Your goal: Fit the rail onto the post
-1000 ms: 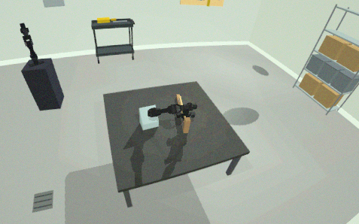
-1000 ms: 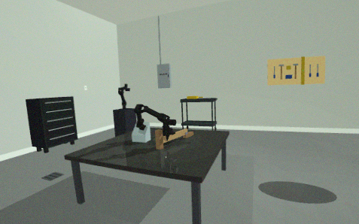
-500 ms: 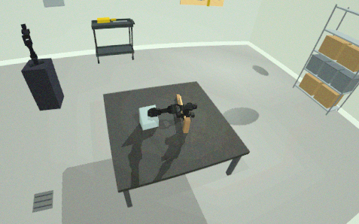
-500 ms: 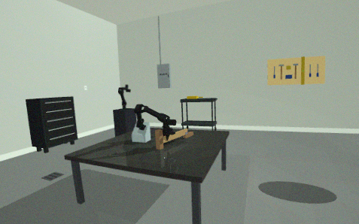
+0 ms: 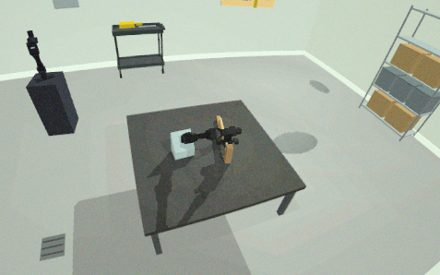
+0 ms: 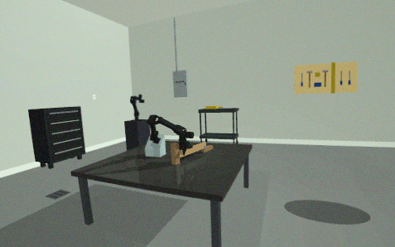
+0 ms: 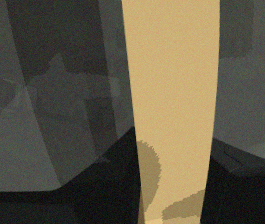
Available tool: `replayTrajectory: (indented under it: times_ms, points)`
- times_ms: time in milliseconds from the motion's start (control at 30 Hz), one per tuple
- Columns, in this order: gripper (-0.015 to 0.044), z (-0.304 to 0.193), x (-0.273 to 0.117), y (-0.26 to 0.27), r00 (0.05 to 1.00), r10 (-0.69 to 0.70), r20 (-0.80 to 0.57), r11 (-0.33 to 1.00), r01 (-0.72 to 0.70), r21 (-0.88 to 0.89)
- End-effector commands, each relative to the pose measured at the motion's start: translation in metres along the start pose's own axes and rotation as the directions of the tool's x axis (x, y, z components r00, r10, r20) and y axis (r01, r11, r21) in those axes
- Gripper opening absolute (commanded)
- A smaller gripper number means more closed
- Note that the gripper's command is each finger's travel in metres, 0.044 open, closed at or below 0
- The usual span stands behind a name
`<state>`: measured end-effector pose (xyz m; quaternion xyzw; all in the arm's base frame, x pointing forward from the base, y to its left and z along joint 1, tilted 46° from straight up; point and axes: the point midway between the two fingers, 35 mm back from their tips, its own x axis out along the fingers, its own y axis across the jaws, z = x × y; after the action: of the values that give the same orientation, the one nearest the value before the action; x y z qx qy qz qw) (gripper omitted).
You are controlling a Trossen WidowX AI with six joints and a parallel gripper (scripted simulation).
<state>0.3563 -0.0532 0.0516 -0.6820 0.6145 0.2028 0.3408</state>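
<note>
The wooden rail [image 5: 220, 122] [image 6: 196, 148] [image 7: 177, 75] runs from the post to the low footboard block [image 6: 209, 147]. The post [image 5: 229, 154] [image 6: 175, 153] stands upright at the rail's near end. My gripper [image 5: 226, 139] [image 6: 184, 152] [image 7: 156, 132] is shut on the rail, with one finger on each side, in the part towards the post. In the exterior view the rail's near end appears close beside the post, but whether they touch cannot be told. The pegs and holes are hidden or too small to see, and the seating in the bracket is unclear.
The arm's pale base block [image 5: 182, 151] [image 6: 156, 150] stands on the dark table [image 5: 174, 203] [image 6: 144, 177], left of the rail. The arm reaches across from it above the rail. A cart, shelving and a second arm on a pedestal stand away from the table.
</note>
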Motion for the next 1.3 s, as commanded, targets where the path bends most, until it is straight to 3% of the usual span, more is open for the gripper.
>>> replayTrajectory:
  times_ms: [0,933,1267]
  points:
    - [0.0,-0.0016,-0.0025,-0.0012,1.0,-0.008,0.002,1.0,0.008,-0.001]
    - [0.0,-0.0106,-0.0037,-0.0013,1.0,-0.008,0.002,1.0,0.008,-0.001]
    - [0.0263,-0.0086,-0.0005,-0.0004,1.0,-0.001,0.001,1.0,0.001,0.0]
